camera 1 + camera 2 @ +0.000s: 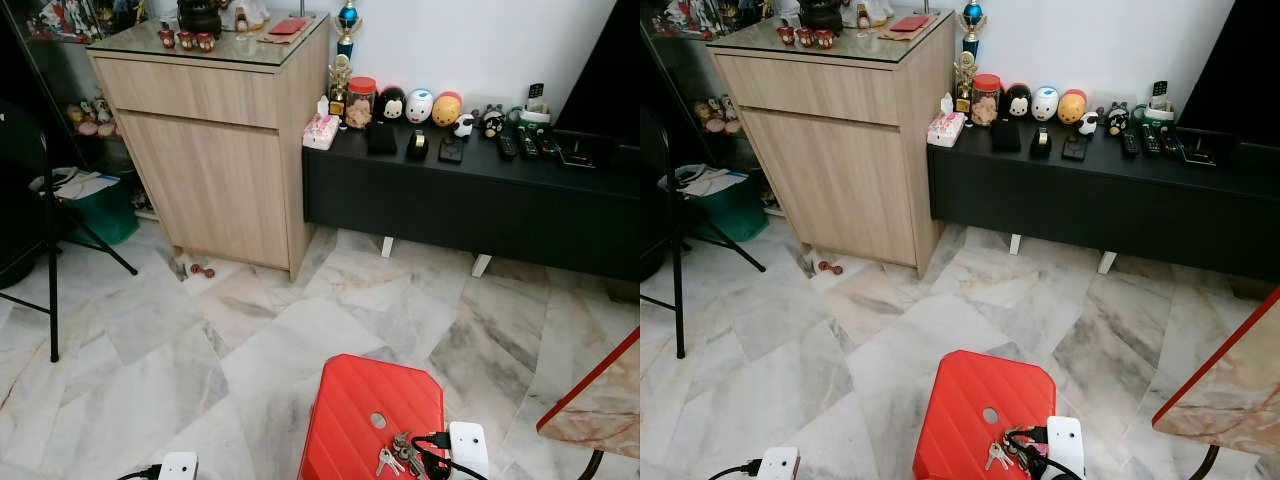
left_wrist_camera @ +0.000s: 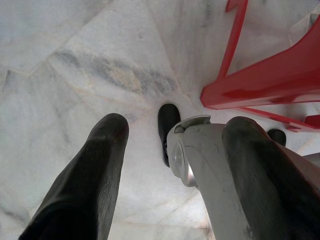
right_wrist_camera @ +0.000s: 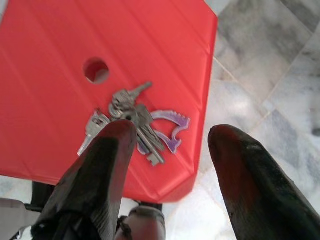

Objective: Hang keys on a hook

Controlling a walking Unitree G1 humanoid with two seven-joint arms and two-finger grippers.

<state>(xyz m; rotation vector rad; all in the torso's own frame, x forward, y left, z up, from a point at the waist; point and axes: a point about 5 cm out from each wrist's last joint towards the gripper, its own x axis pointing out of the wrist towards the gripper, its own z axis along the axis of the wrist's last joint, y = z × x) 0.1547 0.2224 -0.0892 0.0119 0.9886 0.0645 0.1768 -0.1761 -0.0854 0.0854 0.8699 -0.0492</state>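
Note:
A bunch of silver keys (image 3: 131,116) with a purple tag (image 3: 172,131) lies on the top of a red plastic stool (image 1: 360,410), near its right front edge and beside the round hole (image 3: 96,70). In the left eye view the keys (image 1: 393,455) sit right next to my right wrist. My right gripper (image 3: 172,135) hovers just above the keys, open, with its left finger (image 3: 107,165) over the bunch and nothing held. My left gripper (image 2: 177,127) hangs open over the marble floor, beside the stool's red leg (image 2: 260,80).
A light wooden cabinet (image 1: 215,150) stands at the back left. A low black bench (image 1: 470,205) with figurines and remotes runs along the wall. A black stand's legs (image 1: 52,260) are at the left. A marble tabletop corner with a red edge (image 1: 595,400) juts in at the right.

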